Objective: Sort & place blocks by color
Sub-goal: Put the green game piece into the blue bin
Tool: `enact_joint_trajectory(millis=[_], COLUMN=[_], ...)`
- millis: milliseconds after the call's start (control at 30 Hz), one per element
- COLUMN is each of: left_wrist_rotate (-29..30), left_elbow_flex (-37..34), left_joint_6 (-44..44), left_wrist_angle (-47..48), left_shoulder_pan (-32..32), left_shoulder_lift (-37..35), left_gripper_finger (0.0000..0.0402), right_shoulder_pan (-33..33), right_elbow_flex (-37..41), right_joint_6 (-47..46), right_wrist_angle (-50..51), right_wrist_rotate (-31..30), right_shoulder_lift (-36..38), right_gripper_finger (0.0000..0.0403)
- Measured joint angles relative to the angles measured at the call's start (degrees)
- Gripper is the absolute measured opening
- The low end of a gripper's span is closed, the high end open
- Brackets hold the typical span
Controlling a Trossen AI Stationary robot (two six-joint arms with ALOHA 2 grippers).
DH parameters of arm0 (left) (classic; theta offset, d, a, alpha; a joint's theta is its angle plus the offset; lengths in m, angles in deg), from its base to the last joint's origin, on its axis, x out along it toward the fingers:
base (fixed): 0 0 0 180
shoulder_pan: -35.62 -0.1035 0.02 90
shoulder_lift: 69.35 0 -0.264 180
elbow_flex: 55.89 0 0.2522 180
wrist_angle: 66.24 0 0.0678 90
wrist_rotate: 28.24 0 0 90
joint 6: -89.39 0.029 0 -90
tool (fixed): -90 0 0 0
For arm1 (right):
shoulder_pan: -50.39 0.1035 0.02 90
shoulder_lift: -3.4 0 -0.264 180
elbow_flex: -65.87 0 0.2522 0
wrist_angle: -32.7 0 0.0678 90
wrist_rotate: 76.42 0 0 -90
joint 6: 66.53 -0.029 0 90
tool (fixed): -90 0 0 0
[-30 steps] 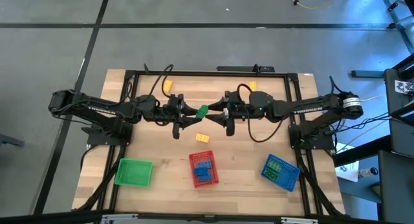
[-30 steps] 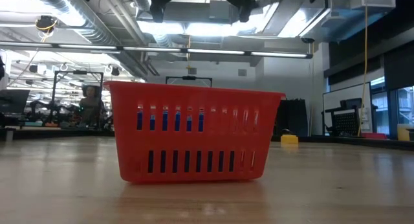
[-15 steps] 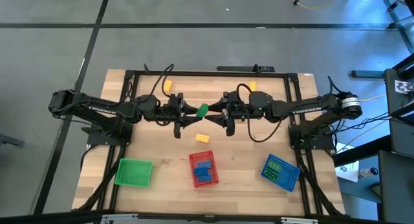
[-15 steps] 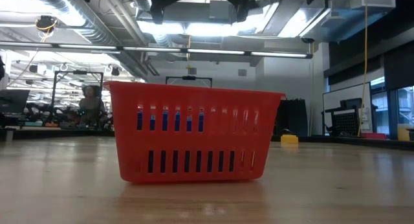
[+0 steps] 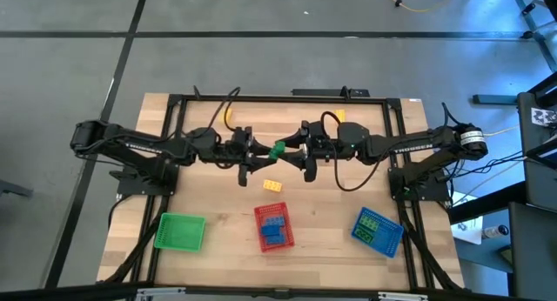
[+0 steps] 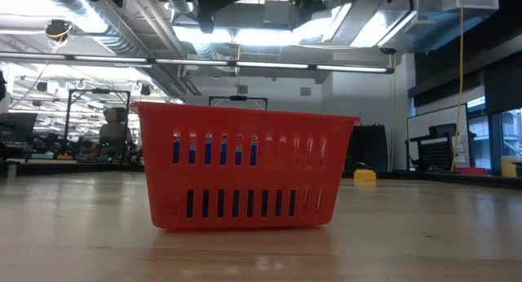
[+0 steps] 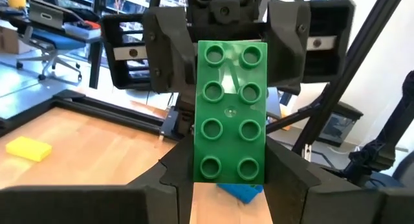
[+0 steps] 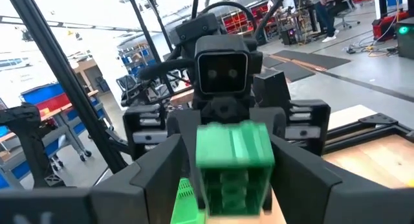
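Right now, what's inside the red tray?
The high view shows blue blocks lying inside the red tray. In the low view only blue patches show through its upper slots; the solid parts of its walls cover the rest, so their count stays unclear.

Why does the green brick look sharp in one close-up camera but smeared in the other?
In the left wrist view the green brick is crisp, its studs clear. In the right wrist view the same brick is blurred, while the other arm behind it looks sharper; I cannot tell if that is motion or focus.

The red tray (image 6: 245, 168) hides most of the table behind it; the green brick's (image 8: 231, 153) near end is blurred.
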Motion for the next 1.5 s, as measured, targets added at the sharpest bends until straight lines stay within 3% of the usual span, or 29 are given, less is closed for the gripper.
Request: enact_joint_trajectory(millis=[500,733,1000,1133,1267,1500], left_wrist_rotate=[-2.26,-2.27,-2.39,-3.8,-6.77,-4.85], left_elbow_flex=[1.69,1.69,1.69,1.69,1.72,1.63], left_joint_6=[0.37,-0.4,-2.02,-2.55,-2.81,2.68], left_wrist_angle=[0.34,0.26,1.05,1.68,10.79,28.41], left_shoulder_pan=[-1.84,-1.84,-2.13,-2.39,-4.96,-9.17], left_shoulder_lift=[0.8,0.76,0.76,0.43,-5.48,-21.69], left_gripper_finger=[0.0128,0.0128,0.0216,0.0236,0.0237,0.0237], right_shoulder_pan=[-0.04,-0.07,-0.05,-0.05,-1.27,-3.17], right_elbow_flex=[0.0,0.0,0.0,0.0,0.02,4.16], right_joint_6=[-0.37,0.2,-0.72,-0.05,2.87,5.18], right_wrist_angle=[0.41,0.46,0.59,1.08,9.53,26.37], right_wrist_rotate=[0.13,-0.07,0.43,1.32,3.1,2.64], right_shoulder_lift=[-0.02,-0.02,-0.07,0.22,4.39,15.78], right_gripper_finger=[0.0212,0.014,0.014,0.014,0.014,0.014])
